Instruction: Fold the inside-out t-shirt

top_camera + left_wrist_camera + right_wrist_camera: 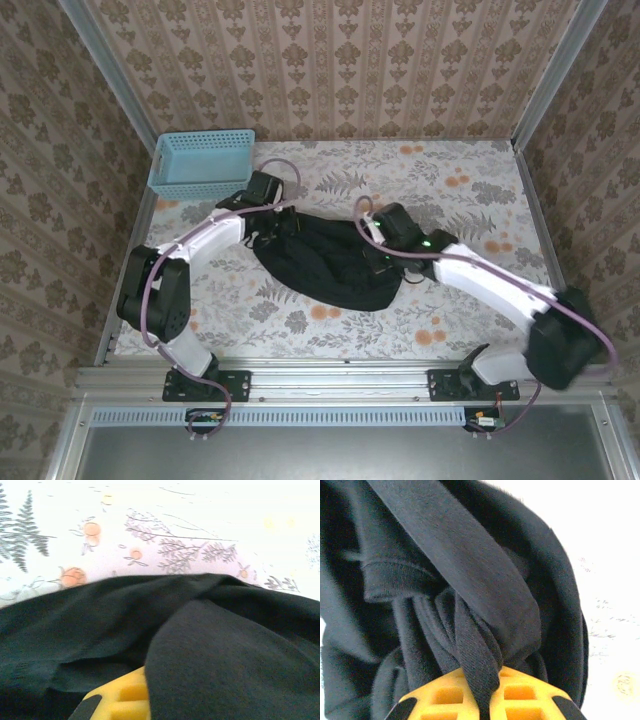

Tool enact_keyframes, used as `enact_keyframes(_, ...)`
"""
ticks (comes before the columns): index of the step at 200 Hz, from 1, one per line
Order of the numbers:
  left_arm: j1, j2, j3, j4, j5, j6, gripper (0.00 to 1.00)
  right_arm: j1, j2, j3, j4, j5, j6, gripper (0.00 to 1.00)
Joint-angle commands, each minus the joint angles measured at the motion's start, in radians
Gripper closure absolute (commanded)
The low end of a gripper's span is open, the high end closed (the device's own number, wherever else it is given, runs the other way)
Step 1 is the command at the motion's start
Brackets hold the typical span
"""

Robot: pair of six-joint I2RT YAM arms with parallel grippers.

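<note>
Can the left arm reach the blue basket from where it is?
Probably yes. The basket sits close beyond the left arm, with nothing between them. But black t-shirt cloth drapes over its jaws, so it might drag the shirt along.

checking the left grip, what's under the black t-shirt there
A yellow pad of the left pincer pokes out beneath the t-shirt; fabric covers the rest, hiding its other finger.
</note>
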Motion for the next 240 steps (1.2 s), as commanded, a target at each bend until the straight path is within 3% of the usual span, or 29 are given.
enact_keyframes(1, 0.042, 0.021, 0.040, -0.066, -0.054, -0.023, 1.00, -0.048, -0.242, -0.110, 0.171, -0.144, 0.020, 1.00)
enact_keyframes(16, 0.055, 0.046, 0.045, -0.073, -0.057, -0.023, 1.00, -0.085, -0.336, -0.209, 0.263, -0.240, 0.069, 1.00)
enact_keyframes(42, 0.054, 0.076, 0.049, -0.092, -0.062, -0.002, 1.00, -0.090, -0.408, -0.344, 0.349, -0.213, 0.134, 1.00)
enact_keyframes(57, 0.031, 0.074, 0.055, -0.109, -0.045, 0.032, 0.88, -0.092, -0.397, -0.401, 0.373, -0.206, 0.167, 1.00)
enact_keyframes(68, 0.010, 0.054, 0.063, -0.139, -0.062, 0.061, 0.74, -0.092, -0.377, -0.430, 0.387, -0.199, 0.188, 1.00)
enact_keyframes(95, -0.153, -0.078, 0.049, -0.192, -0.194, 0.116, 0.47, -0.091, -0.348, -0.473, 0.414, -0.191, 0.209, 1.00)
enact_keyframes(115, -0.283, -0.165, 0.035, -0.185, -0.247, 0.175, 0.38, -0.091, -0.350, -0.478, 0.414, -0.198, 0.209, 1.00)
enact_keyframes(136, -0.382, -0.160, 0.056, -0.199, -0.266, 0.228, 0.33, -0.088, -0.348, -0.470, 0.414, -0.205, 0.207, 1.00)
enact_keyframes(185, -0.416, -0.008, 0.143, -0.257, -0.338, 0.247, 0.36, -0.086, -0.345, -0.449, 0.407, -0.199, 0.202, 1.00)
enact_keyframes(226, -0.416, 0.074, 0.175, -0.274, -0.366, 0.263, 0.47, -0.086, -0.356, -0.444, 0.390, -0.188, 0.198, 1.00)
enact_keyframes(240, -0.413, 0.080, 0.172, -0.276, -0.406, 0.251, 0.56, -0.086, -0.358, -0.446, 0.387, -0.187, 0.198, 1.00)
